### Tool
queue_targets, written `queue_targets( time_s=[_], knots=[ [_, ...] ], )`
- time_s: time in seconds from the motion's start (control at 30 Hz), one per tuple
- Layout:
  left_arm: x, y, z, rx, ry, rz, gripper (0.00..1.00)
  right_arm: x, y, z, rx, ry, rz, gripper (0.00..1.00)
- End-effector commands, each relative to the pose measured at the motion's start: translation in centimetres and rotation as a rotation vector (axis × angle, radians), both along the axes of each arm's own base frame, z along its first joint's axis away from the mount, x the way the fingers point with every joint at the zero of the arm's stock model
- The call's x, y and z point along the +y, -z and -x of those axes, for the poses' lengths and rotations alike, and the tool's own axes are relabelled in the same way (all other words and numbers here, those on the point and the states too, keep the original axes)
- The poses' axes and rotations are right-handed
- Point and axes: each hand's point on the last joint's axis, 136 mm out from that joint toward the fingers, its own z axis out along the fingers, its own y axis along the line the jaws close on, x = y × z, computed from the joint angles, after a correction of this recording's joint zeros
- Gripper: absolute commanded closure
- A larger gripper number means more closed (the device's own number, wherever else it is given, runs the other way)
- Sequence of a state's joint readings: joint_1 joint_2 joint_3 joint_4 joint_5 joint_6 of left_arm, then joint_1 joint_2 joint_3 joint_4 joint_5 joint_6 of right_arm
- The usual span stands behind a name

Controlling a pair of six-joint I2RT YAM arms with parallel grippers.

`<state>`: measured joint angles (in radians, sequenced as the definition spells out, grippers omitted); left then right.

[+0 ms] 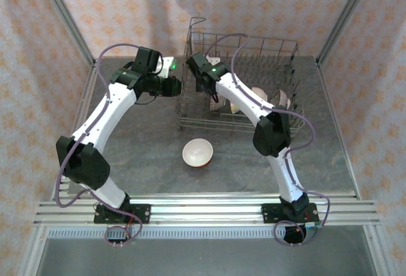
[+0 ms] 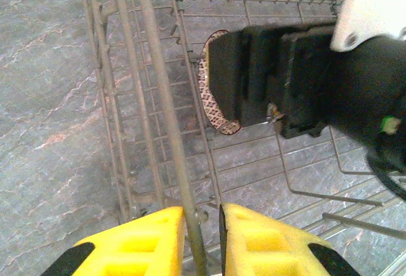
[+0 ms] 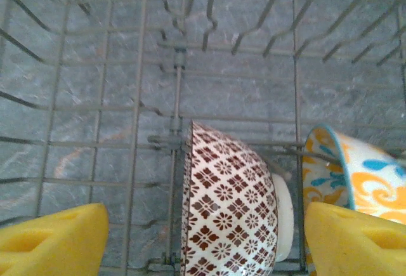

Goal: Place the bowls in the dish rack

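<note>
Two robot arms work at a grey wire dish rack (image 1: 244, 37) on a marbled grey table (image 1: 139, 149). The left pincer (image 2: 202, 241) is partly open around a wire of the rack's left side wall, and its yellow fingers (image 2: 149, 244) sit close on either side of that wire.

The right arm reaches over the front wall into the rack's left half. The right pincer (image 3: 206, 216) is released, its yellow fingers (image 3: 54, 238) spread wide and clear of the crockery. Between them a brown-and-white patterned bowl (image 3: 228, 206) stands on edge on the rack floor, propped among the tines. Just beside it on the right, an orange-and-blue floral bowl (image 3: 355, 168) with a blue rim also stands on edge inside the rack.

From above, further pale bowls (image 1: 260, 92) show in the rack's right half, partly hidden by the right arm. One pale bowl (image 1: 197, 153) sits upright on the table in front of the rack, between the two arms and apart from both pincers.
</note>
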<state>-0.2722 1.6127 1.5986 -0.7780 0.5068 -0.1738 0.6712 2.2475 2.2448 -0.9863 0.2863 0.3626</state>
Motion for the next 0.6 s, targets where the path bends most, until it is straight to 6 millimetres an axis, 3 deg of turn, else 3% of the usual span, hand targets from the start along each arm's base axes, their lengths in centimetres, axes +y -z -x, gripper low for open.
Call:
queue_targets(
  time_s=[0.0,0.27,0.43,0.57],
  knots=[
    [1.1,-0.5,1.4,-0.01,-0.006,-0.044,0.77,-0.5,-4.7,0.2,-0.087,-0.023,0.016,0.18],
    [1.0,0.4,5.8,0.014,0.072,-0.131,0.77,-0.7,-8.8,0.9,-0.147,-0.065,-0.011,0.15],
    [-1.2,1.1,9.3,0.022,0.156,-0.142,0.77,-0.4,-13.3,1.9,-0.212,-0.144,-0.072,0.12],
    [-3.7,2.2,11.5,0.027,0.201,-0.137,0.75,-1.1,-15.5,3.1,-0.231,-0.168,-0.086,0.11]
  ],
)
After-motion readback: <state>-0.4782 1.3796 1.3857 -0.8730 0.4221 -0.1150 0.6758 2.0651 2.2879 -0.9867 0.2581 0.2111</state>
